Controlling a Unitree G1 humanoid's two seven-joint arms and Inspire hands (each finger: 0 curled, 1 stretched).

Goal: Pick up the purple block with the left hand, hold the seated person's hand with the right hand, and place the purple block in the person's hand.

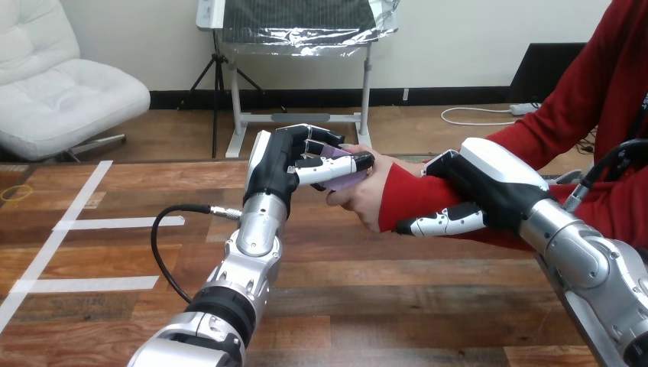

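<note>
The purple block [343, 170] sits pinched between the thumb and fingers of my left hand [294, 164], raised above the table near its far edge. The block lies right over the person's hand [361, 199], which reaches in from the right with its fingers closed round the block's right end. My right hand [474, 191] is wrapped round the person's red-sleeved forearm [416, 200], its thumb curled under the sleeve and its fingers over the top.
Strips of white tape [115, 222] mark the wooden table [344, 306] at the left. A black cable [164, 245] loops from my left forearm over the tabletop. The person sits at the right side.
</note>
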